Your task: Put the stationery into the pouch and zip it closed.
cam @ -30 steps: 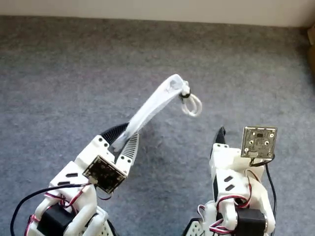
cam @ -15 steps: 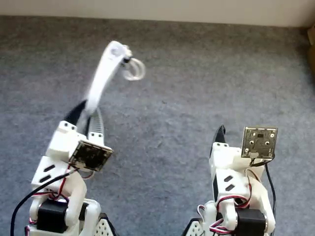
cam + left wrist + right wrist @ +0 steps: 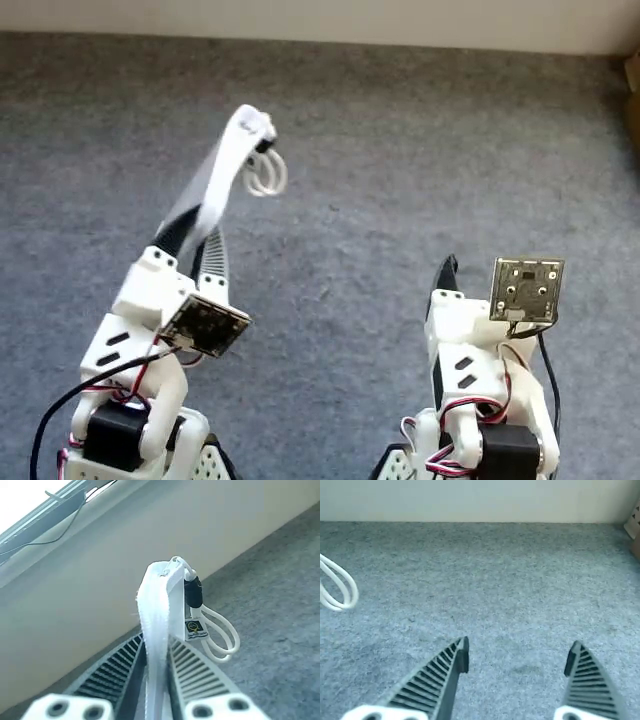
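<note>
My left gripper (image 3: pixel 196 243) is shut on a flat white pouch (image 3: pixel 223 172) and holds it up off the grey carpet, leaning toward the far side. A black zip pull with a white cord loop (image 3: pixel 265 176) dangles from the pouch's top end. In the left wrist view the pouch (image 3: pixel 157 625) stands edge-on between the ribbed fingers (image 3: pixel 112 667), the cord loop (image 3: pixel 220 637) hanging beside it. My right gripper (image 3: pixel 449 273) sits low near the front right; its own view shows the right gripper (image 3: pixel 517 657) open with bare carpet between the jaws and the cord loop (image 3: pixel 337 587) farther off.
Grey carpet (image 3: pixel 420 150) covers the whole work area. A pale wall (image 3: pixel 320 20) runs along the far edge. A brown object (image 3: pixel 632 100) pokes in at the far right edge.
The left arm swung the pouch from the centre over to the left, then eased back slightly to the right and lower. The right arm has kept still.
</note>
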Robot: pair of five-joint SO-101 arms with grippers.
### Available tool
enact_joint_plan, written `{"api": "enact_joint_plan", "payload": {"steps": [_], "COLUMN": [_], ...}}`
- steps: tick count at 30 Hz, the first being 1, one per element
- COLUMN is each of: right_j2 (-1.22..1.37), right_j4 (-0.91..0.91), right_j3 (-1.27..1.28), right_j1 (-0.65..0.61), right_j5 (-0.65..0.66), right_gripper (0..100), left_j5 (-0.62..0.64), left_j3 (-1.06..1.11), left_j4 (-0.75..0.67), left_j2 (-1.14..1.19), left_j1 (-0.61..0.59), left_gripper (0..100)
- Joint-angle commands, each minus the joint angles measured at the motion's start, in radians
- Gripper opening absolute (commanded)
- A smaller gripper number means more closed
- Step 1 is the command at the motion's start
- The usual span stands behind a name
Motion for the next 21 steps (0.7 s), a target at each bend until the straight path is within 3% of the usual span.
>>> {"api": "enact_joint_plan", "payload": {"steps": [1, 6, 11, 18, 21], "right_j2": [0.007, 0.008, 0.008, 0.007, 0.007], "right_j4": [-0.016, -0.015, -0.021, -0.022, -0.022], "right_j3": [-0.045, -0.045, -0.019, -0.008, -0.008], "right_j1": [-0.008, -0.008, -0.008, -0.01, -0.01], "right_j5": [-0.009, -0.009, -0.009, -0.009, -0.009], "right_gripper": [29.2, 29.2, 29.2, 29.2, 28.5], "left_j5": [0.055, 0.061, 0.19, 0.195, 0.195], "left_j3": [0.027, 0.045, 0.041, 0.024, -0.035], "left_j4": [-0.002, -0.002, 0.002, 0.006, 0.069], "left_j2": [0.002, -0.005, -0.005, -0.007, -0.007], "left_j1": [0.104, 0.171, 0.186, 0.186, 0.194], "left_gripper": [0, 7, 16, 16, 16]}}
